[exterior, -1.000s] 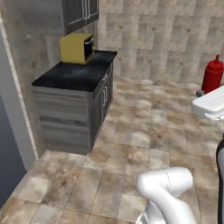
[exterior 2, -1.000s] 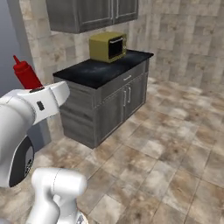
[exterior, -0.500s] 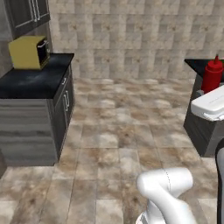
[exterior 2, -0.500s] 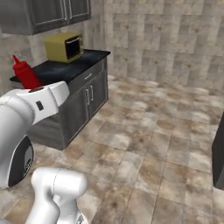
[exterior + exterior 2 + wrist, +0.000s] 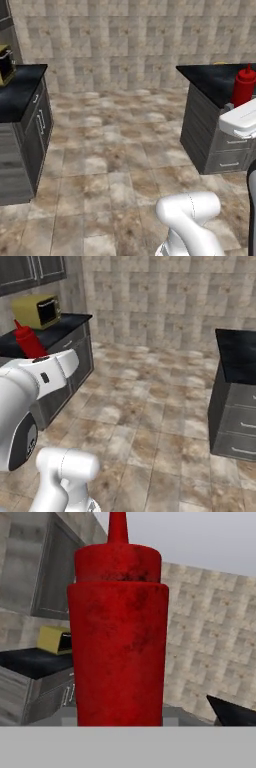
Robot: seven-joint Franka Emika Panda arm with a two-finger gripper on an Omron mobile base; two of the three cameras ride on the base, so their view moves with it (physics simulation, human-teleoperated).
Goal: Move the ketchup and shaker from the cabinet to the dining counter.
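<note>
Carrying the ketchup (image 5: 117, 632) clamped upright in the claw (image 5: 150, 719) calls for steady driving until the black dining surface (image 5: 212, 77) sits close.

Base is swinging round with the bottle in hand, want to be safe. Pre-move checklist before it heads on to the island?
1. Ketchup in the pincer: ok, it sits upright right in front of the hand camera, off any surface.
2. Grip contact: cannot tell, one finger tip shows, its pad on the bottle does not.
3. Dining counter in sight: ok, right of the left base view.
4. Floor towards it: ok, bare tiles.
5. Shaker: cannot tell.
</note>
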